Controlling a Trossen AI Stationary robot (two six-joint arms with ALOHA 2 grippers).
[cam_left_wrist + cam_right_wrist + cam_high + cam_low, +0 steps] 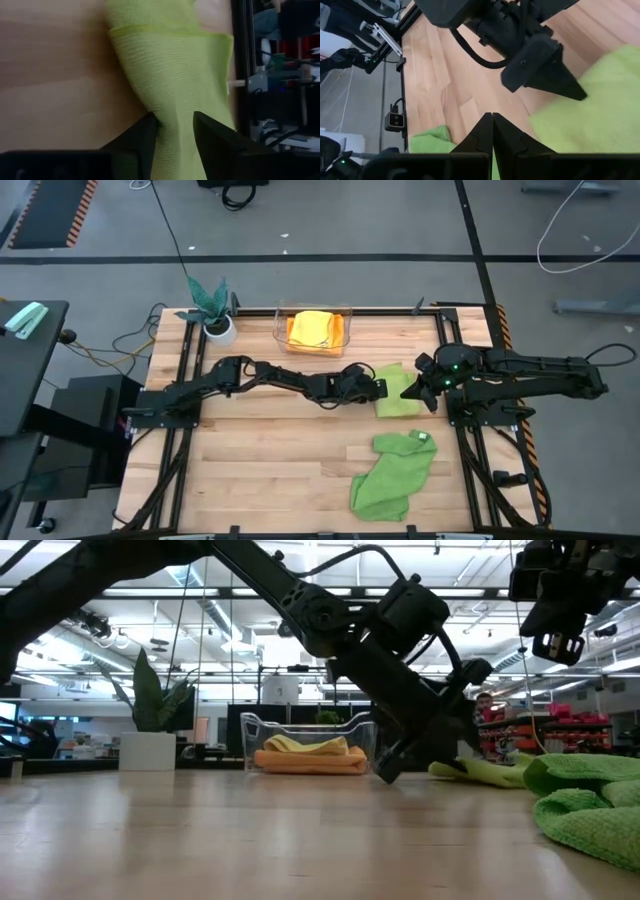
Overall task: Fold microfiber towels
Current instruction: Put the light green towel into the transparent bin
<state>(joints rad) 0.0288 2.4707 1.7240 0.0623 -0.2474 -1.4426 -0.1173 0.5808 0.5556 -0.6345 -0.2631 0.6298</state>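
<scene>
A lime green towel (400, 402) lies on the table right of centre; it also shows in the low view (485, 772). My left gripper (378, 389) is at the towel's left edge, low on the table, closing on it (175, 137). My right gripper (412, 389) is shut and empty, raised above the towel's right part (555, 635). A larger mid-green towel (393, 475) with a small white tag (421, 438) lies crumpled near the front right. A yellow towel (312, 325) lies on an orange one (310, 762) in a clear bin (345, 330). My left gripper is closing on a bunched part of the lime green towel (175, 120) between its two fingers (145, 140), at the towel's left side. The fingers come slanting down from the table's left. The cloth narrows between the fingers, and the rest of it lies on the table.
A teal-leaved plant in a white pot (214, 315) stands at the far left. The clear bin stands at the far middle. Black frame rails (478, 430) run along the table's sides. Bare wood (270, 450) lies at the front left and centre.
</scene>
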